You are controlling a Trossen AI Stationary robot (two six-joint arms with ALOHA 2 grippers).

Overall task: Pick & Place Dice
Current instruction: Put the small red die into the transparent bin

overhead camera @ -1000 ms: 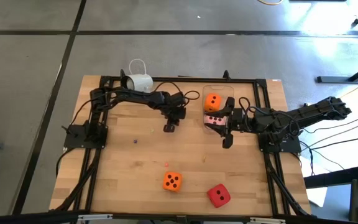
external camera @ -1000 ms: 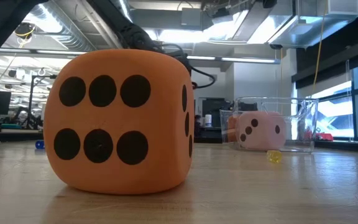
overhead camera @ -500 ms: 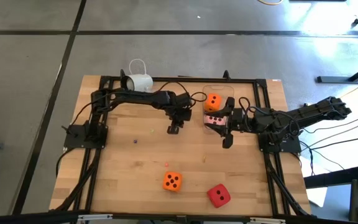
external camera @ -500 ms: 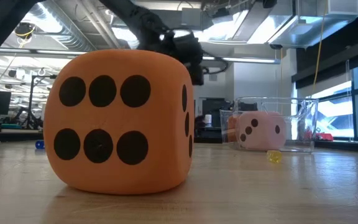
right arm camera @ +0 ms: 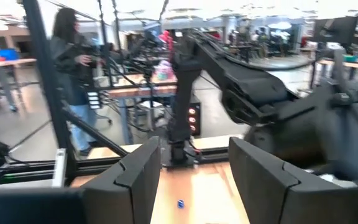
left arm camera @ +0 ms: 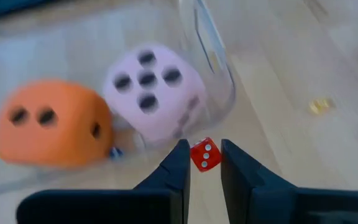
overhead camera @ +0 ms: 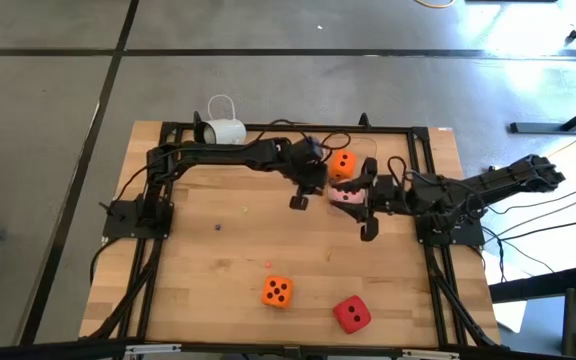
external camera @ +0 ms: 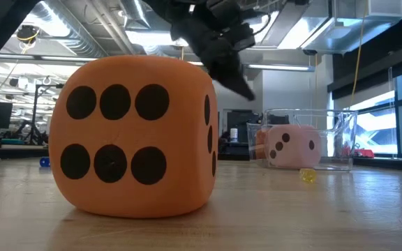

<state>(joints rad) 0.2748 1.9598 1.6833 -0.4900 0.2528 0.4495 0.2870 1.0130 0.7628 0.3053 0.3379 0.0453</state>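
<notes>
My left gripper point(left arm camera: 202, 158) is shut on a tiny red die point(left arm camera: 204, 155) with white pips, in the air just left of a clear container point(overhead camera: 353, 142). An orange die point(overhead camera: 342, 165) and a pale pink die point(overhead camera: 346, 195) lie inside the container. A second orange die point(overhead camera: 277, 291) and a red die point(overhead camera: 351, 314) rest on the table near its front edge. My right gripper point(overhead camera: 365, 198) hangs open and level by the container's right side, holding nothing. My left gripper pinches the tiny red die by two opposite faces point(left arm camera: 196, 157) between its two fingertips. The fingers slant down from the table's left side. The die is lifted clear of the table, above and beside the pink die point(left arm camera: 151, 93).
A white mug-like container lies at the back edge. Tiny dice lie scattered on the wood, among them a yellow one point(external camera: 307, 176) and a blue one point(external camera: 44, 162). The big orange die point(external camera: 135, 136) fills the low view. A person point(right arm camera: 73, 68) stands beyond the table.
My left gripper has risen and swung toward the table's right edge, up to the clear container, tipping less steeply downward. The dice on the table and in the container have not moved.
</notes>
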